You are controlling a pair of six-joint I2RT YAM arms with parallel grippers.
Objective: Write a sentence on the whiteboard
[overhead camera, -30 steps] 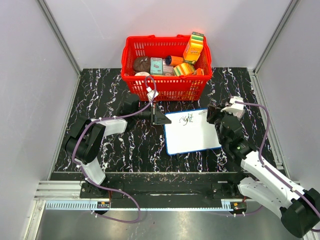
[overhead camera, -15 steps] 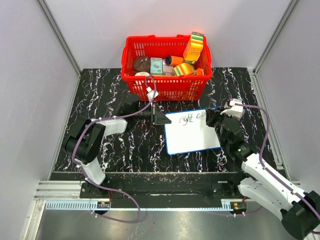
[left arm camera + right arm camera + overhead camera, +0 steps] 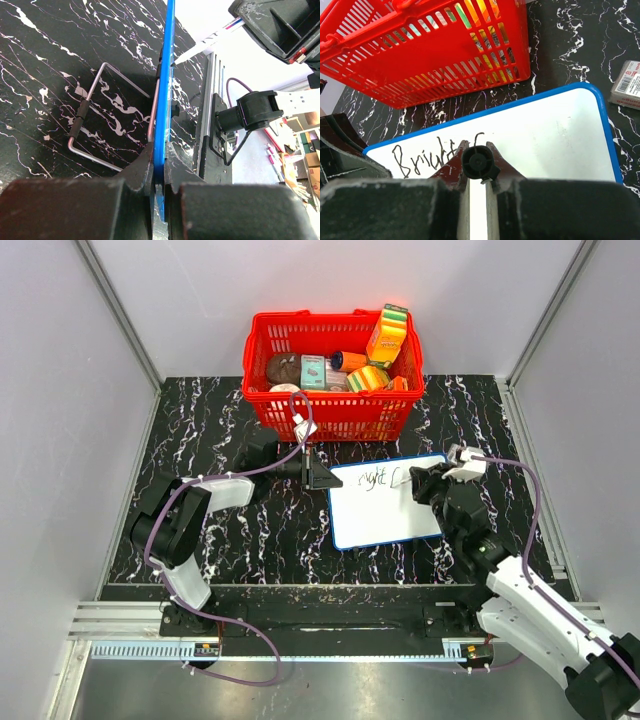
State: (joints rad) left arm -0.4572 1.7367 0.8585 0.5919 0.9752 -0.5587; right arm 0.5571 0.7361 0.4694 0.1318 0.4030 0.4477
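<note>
The whiteboard (image 3: 385, 515), white with a blue rim, lies tilted on the black marbled table in front of the basket. My left gripper (image 3: 322, 478) is shut on its left rim; in the left wrist view the rim (image 3: 165, 90) runs edge-on between the jaws of the left gripper (image 3: 159, 167). My right gripper (image 3: 425, 483) is shut on a black marker (image 3: 480, 162), which points down at the board's upper middle. The sentence (image 3: 422, 154) reads "Bright" plus a curved first stroke of another letter. The marker's tip (image 3: 176, 61) touches the board.
A red basket (image 3: 335, 412) of groceries stands just behind the board. The board's wire stand (image 3: 82, 117) rests on the table under it. A small grey and red box (image 3: 627, 84) lies off the board's right corner. Grey walls close in both sides.
My right gripper has moved with the marker a little nearer over the board. A new curved stroke stands right of "Bright". The left arm has not moved.
</note>
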